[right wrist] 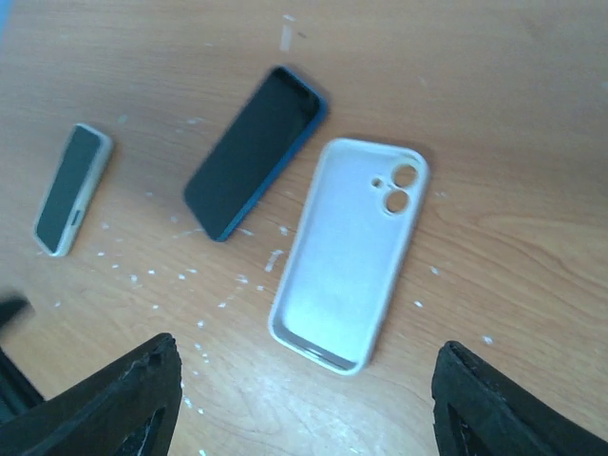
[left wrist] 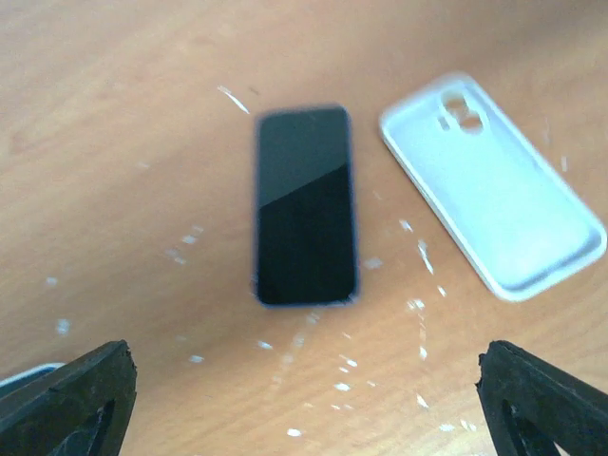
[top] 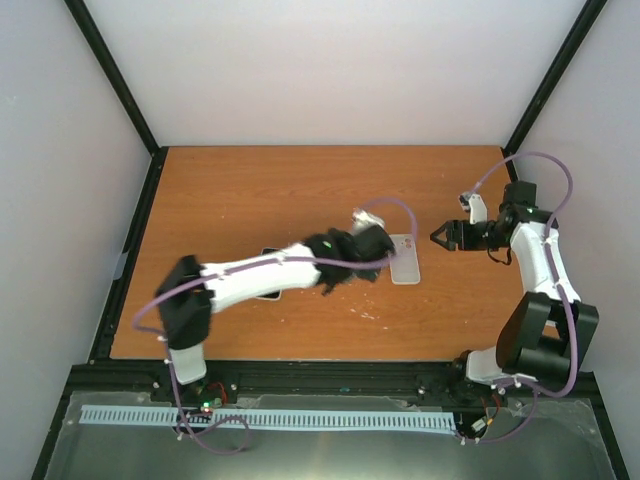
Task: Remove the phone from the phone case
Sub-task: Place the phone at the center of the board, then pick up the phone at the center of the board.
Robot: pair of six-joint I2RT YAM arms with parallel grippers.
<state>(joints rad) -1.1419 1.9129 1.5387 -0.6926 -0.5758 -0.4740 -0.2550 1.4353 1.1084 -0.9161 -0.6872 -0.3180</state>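
Two grippers hang over a wooden table [top: 250, 190], and both have their fingers spread wide with nothing between them. By the look of things the job is not done yet: the dark phone [left wrist: 304, 204] lies flat, screen up, on the bare wood. The white phone case [left wrist: 494, 190] lies beside it on the right with its hollow inside facing up and empty. The two are close together but do not touch.

What seems left is more than to back away cleanly. To back away well, each arm should lift straight up first and only then swing aside. That way no finger drags across the phone or nudges the light case back against it. The left gripper has yet to close again.

Seen from the left wrist, the left gripper [left wrist: 304, 380] shows one black fingertip in each lower corner. The phone sits ahead of the gap between them and in line with its middle, well clear of both tips. The case lies ahead of the right-hand finger.

From overhead, the right gripper [top: 437, 237] points left toward the case from just beside it, apart from it. The phone itself is hidden under the left arm.

The right wrist view also shows a second cased phone [right wrist: 71, 190], further left and apart from the others.
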